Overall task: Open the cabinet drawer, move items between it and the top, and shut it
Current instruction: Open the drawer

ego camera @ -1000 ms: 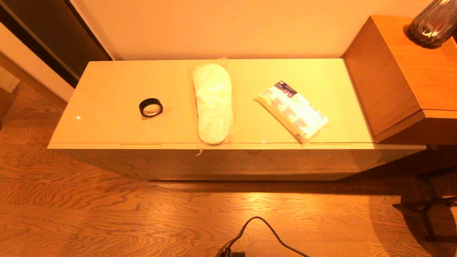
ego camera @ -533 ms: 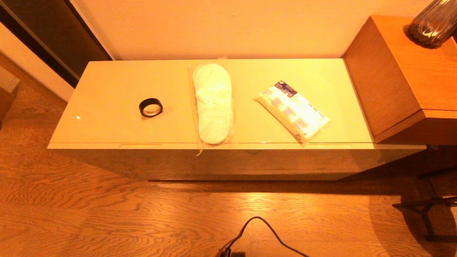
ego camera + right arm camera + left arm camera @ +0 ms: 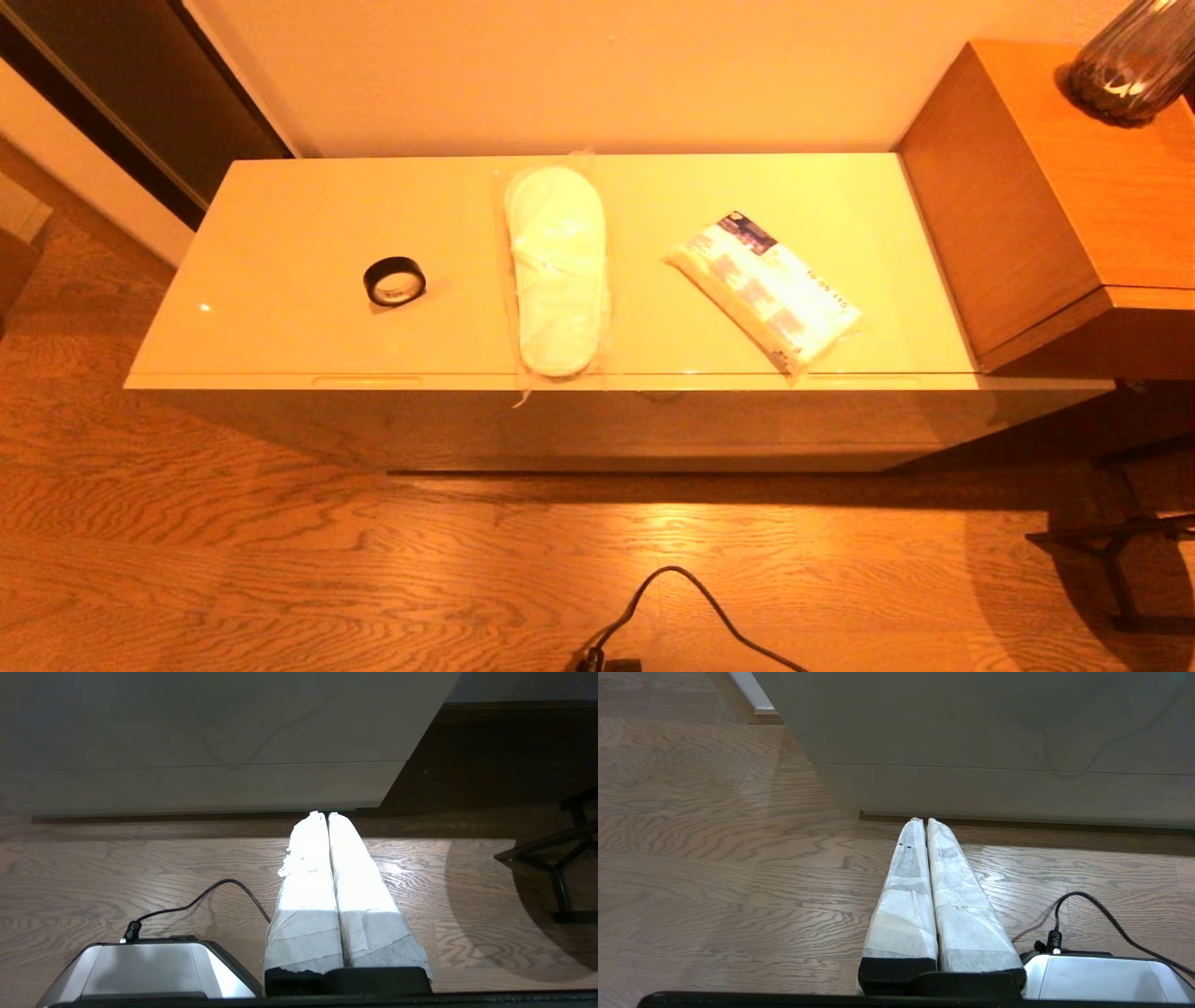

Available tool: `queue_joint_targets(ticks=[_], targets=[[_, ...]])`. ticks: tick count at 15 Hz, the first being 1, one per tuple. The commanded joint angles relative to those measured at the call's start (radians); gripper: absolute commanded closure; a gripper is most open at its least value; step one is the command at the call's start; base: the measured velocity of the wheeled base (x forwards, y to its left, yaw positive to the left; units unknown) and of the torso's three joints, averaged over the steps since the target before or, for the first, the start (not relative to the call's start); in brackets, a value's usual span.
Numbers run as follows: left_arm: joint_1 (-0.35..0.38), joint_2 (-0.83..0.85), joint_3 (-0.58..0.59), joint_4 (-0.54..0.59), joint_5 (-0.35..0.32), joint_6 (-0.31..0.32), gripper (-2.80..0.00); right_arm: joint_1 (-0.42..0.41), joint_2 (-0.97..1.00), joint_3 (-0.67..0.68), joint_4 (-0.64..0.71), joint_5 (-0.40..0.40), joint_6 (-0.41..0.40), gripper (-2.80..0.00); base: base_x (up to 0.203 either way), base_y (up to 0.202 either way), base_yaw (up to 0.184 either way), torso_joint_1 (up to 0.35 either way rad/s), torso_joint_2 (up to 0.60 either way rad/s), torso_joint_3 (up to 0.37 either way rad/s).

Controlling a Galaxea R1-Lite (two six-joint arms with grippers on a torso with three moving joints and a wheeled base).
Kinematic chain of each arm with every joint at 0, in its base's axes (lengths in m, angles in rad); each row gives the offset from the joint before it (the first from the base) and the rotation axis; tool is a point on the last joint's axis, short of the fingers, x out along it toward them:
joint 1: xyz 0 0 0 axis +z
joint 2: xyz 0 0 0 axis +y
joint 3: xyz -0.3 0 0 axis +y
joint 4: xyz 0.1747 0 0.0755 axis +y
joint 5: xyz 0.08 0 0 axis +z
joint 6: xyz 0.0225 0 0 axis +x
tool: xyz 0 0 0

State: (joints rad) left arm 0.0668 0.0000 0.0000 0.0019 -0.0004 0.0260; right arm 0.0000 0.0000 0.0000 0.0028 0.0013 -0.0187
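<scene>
We hold left gripper (image 3: 923,820) and right gripper (image 3: 323,814) pressed together near the floor (image 3: 280,560) before the closed cabinet drawer (image 3: 597,415).

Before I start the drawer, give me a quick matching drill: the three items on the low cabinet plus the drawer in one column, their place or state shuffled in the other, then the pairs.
Things:
1. tape ring
2. slippers
3. packet
4. drawer

Place or state:
A. middle of the top, bag edge over the front rim
B. shut, flush with the cabinet front
C. toward the robot's left on the top
D. toward the robot's right, lying at a slant

Pairs: 1-C, 2-A, 3-D, 4-B
</scene>
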Motion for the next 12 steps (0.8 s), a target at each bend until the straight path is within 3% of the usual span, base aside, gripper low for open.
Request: queue_joint_targets(ticks=[1, 3, 5, 6, 8, 9, 12], targets=[[0.001, 0.0, -0.002, 0.001, 0.002, 0.0, 0.0, 0.0, 0.002, 0.001, 0.0, -0.002, 0.003, 0.0, 0.0, 0.0, 0.0, 0.0, 0.0, 0.0], [0.001, 0.001, -0.02, 0.011, 0.006, 0.003, 0.0, 0.0, 0.002, 0.002, -0.001, -0.001, 0.013, 0.0, 0.0, 0.0, 0.0, 0.0, 0.0, 0.0], [0.006, 0.084, -0.142, 0.036, 0.003, -0.025, 0.0, 0.0, 0.002, 0.002, -0.001, -0.001, 0.013, 0.0, 0.0, 0.0, 0.0, 0.0, 0.0, 0.0], [0.009, 0.168, -0.215, 0.052, 0.002, -0.079, 0.0, 0.0, 0.002, 0.002, -0.001, -0.001, 0.013, 0.0, 0.0, 0.0, 0.0, 0.0, 0.0, 0.0], [0.013, 0.39, -0.368, 0.079, -0.001, -0.245, 0.0, 0.0, 0.002, 0.002, -0.001, -0.001, 0.013, 0.0, 0.0, 0.0, 0.0, 0.0, 0.0, 0.0], [0.014, 0.478, -0.414, 0.088, -0.003, -0.29, 0.0, 0.0, 0.002, 0.002, -0.001, -0.001, 0.013, 0.0, 0.0, 0.0, 0.0, 0.0, 0.0, 0.0], [0.012, 0.784, -0.532, 0.1, -0.008, -0.306, 0.0, 0.0, 0.002, 0.002, -0.001, -0.001, 0.013, 0.0, 0.0, 0.0, 0.0, 0.0, 0.0, 0.0]])
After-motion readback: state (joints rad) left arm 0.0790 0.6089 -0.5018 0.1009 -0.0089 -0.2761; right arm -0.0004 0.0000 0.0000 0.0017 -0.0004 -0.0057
